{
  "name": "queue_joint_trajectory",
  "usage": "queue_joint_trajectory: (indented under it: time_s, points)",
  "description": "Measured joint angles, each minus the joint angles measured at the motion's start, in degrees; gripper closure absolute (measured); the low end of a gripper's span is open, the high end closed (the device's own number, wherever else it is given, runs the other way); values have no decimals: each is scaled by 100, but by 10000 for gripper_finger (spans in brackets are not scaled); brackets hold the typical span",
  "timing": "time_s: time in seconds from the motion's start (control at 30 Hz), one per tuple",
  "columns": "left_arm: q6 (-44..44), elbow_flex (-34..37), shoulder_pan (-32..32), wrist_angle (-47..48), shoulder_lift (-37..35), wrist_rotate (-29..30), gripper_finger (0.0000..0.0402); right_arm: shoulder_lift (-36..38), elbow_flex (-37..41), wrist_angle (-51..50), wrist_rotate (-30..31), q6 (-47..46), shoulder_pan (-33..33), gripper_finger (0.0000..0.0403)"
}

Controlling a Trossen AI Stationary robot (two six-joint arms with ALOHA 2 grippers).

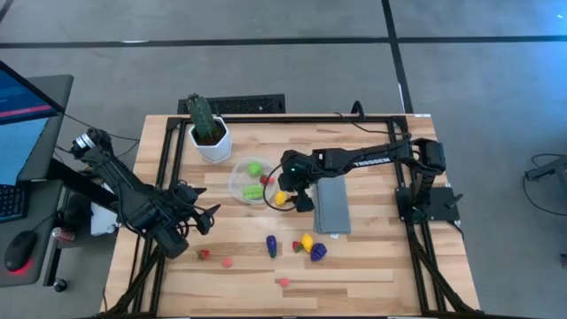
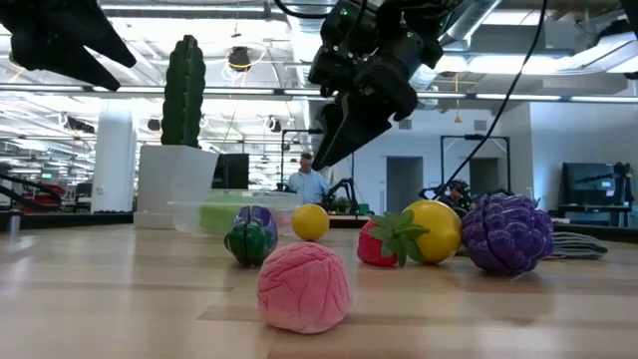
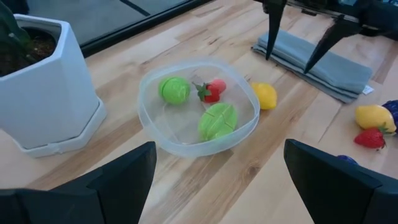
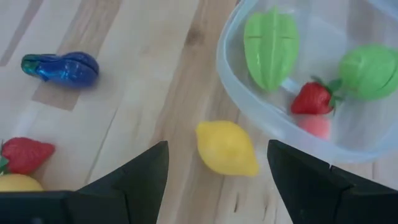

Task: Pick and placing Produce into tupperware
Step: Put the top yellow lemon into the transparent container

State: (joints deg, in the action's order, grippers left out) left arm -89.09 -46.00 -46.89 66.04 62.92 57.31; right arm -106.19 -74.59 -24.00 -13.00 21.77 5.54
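The right gripper (image 1: 285,197) hangs with its jaws spread and nothing between them, just above a small yellow lemon (image 4: 227,148) that lies on the table right beside the rim of the clear bowl (image 3: 186,142). The bowl is the landmark here: inside it sit two green pieces and a red strawberry (image 4: 311,99). The white cactus pot (image 3: 43,87) stands just on its far side, and the grey cloth (image 1: 333,206) lies just beyond the lemon.

To do this pick well, I would judge the jaws should come straight down astride the lemon's narrow middle, keeping the finger nearer the bowl clear of the rim so the bowl is not nudged. They should close gently, since a rounded toy may squirt out sideways. After that only a short lift over the rim is needed.

The rest of the produce lies well away from the bowl towards the front of the table: among it a blue-purple piece (image 4: 61,68), another strawberry (image 4: 25,154), a second yellow lemon, a purple berry (image 2: 506,234) and a pink ball (image 2: 303,287). The left gripper (image 1: 205,219) waits with jaws wide apart, off to the bowl's left.

The lower jaw tips do not touch the table yet. The second yellow fruit is cut off in the right wrist view.
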Motion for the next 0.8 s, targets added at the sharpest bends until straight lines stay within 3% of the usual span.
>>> queue_joint_trajectory:
  time_s: [0.3,0.8]
  points:
    - [-1,0,0,-2,0,10,58,-174,-24,176,126,423,-71,107]
    - [-47,0,0,-63,-2,-7,58,-754,-100,249,457,118,-248,112]
